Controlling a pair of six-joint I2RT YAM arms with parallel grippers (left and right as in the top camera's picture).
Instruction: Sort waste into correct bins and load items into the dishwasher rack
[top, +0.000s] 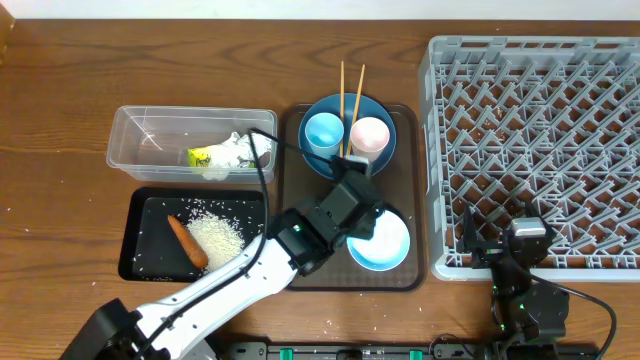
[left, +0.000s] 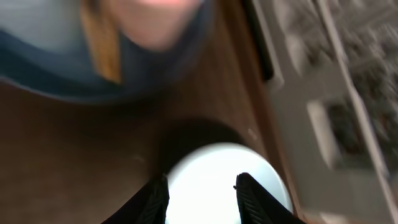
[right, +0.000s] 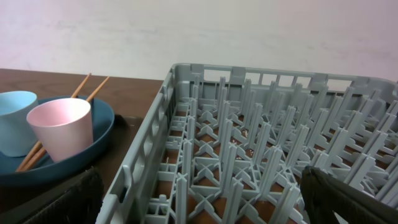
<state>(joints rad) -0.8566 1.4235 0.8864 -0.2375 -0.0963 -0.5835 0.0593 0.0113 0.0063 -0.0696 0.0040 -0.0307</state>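
Observation:
My left gripper (top: 362, 205) hangs open over the brown serving tray, right above the back rim of the white bowl (top: 385, 248). In the left wrist view the bowl (left: 217, 171) shows between the black fingers (left: 155, 200), which hold nothing. Behind it, the dark blue plate (top: 385, 115) carries the light blue cup (top: 323, 131), the pink cup (top: 369, 134) and two chopsticks (top: 350, 82). My right gripper (top: 505, 245) stands wide open at the front left corner of the grey dishwasher rack (top: 540, 120), its pegs (right: 224, 155) below it.
The clear tub (top: 150, 150) at back left holds tissue (top: 238, 150) and a yellow wrapper (top: 202, 157). In front of it, the black tray (top: 145, 235) holds rice crumbs (top: 218, 238) and an orange bit (top: 186, 242). The brown serving tray (top: 412, 190) lies against the rack.

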